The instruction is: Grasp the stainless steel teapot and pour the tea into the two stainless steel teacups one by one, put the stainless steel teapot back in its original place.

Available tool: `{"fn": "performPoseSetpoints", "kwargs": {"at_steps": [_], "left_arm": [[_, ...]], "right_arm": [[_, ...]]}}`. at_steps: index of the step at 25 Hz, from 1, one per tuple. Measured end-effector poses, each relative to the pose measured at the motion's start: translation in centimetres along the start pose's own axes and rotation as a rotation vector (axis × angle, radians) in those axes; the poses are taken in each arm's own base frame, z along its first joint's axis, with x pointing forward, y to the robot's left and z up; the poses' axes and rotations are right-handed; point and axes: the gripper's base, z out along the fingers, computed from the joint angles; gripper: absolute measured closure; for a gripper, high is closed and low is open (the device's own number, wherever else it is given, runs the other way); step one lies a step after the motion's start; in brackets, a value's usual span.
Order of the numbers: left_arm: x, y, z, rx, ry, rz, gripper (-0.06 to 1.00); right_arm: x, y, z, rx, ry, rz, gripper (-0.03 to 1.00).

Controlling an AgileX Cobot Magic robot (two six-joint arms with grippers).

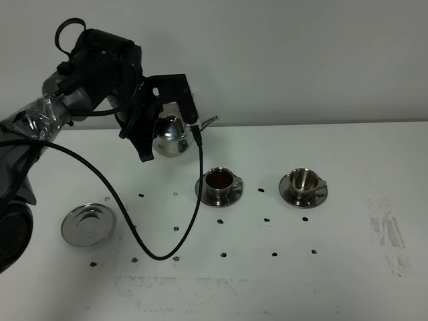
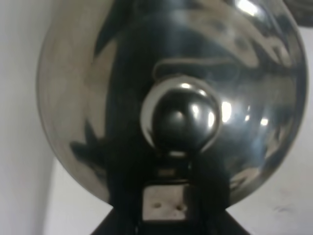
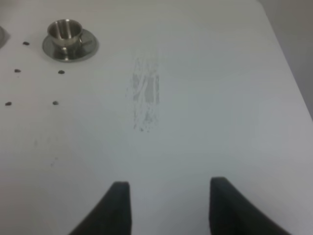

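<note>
Your white tabletop (image 1: 348, 267) fills the scene, with a scuffed patch (image 1: 388, 234) near its right edge. On the left, the left arm reaches in from the edge, and a black cable (image 1: 134, 231) hangs from it in a loop down onto the tabletop.

The left tool (image 1: 152, 128) is clamped on the stainless steel teapot (image 1: 172, 139) at its handle side. It holds the pot raised over the far part of the tabletop. The pot sits close to upright and its thin spout (image 1: 208, 122) points right. In the left wrist view, the pot's body and lid knob (image 2: 182, 117) fill nearly the whole picture.

The right tool (image 3: 170, 203) shows only in its own wrist view. Its 2 fingers stand partly open with nothing between them, over bare tabletop on the right side.

The empty round saucer (image 1: 87, 224) lies near the left edge, well apart from the teapot.

The 2 stainless steel teacups stand on their own saucers. The left teacup (image 1: 219, 182) is just near and right of the teapot and holds reddish-brown tea (image 1: 218, 178). The right teacup (image 1: 304, 182) stands well to its right, and its inside shows bright steel.

Small dark marks (image 1: 265, 219) dot the tabletop around the cups.
</note>
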Motion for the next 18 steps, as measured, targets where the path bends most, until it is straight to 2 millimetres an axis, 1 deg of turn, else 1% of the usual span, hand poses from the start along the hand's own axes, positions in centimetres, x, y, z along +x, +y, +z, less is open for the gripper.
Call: {"fn": "performPoseSetpoints", "kwargs": {"at_steps": [3, 5, 8, 11, 14, 18], "left_arm": [[0.7, 0.0, 0.4, 0.036, -0.016, -0.153, 0.69], [0.7, -0.1, 0.6, 0.053, -0.020, -0.254, 0.69], [0.8, -0.4, 0.9, 0.072, -0.022, -0.360, 0.69], [1.0, -0.9, 1.4, 0.094, -0.017, -0.408, 0.69], [1.6, -1.8, 1.8, 0.106, -0.015, -0.425, 0.69], [2.6, -2.7, 1.3, 0.105, -0.031, -0.473, 0.69]], "right_arm": [[0.0, 0.0, 0.0, 0.001, 0.000, 0.000, 0.58], [0.0, 0.0, 0.0, 0.001, 0.000, 0.000, 0.58], [0.0, 0.0, 0.0, 0.001, 0.000, 0.001, 0.58], [0.0, 0.0, 0.0, 0.001, 0.000, 0.001, 0.58], [0.0, 0.0, 0.0, 0.001, 0.000, 0.001, 0.58], [0.0, 0.0, 0.0, 0.001, 0.000, 0.000, 0.58]]}}
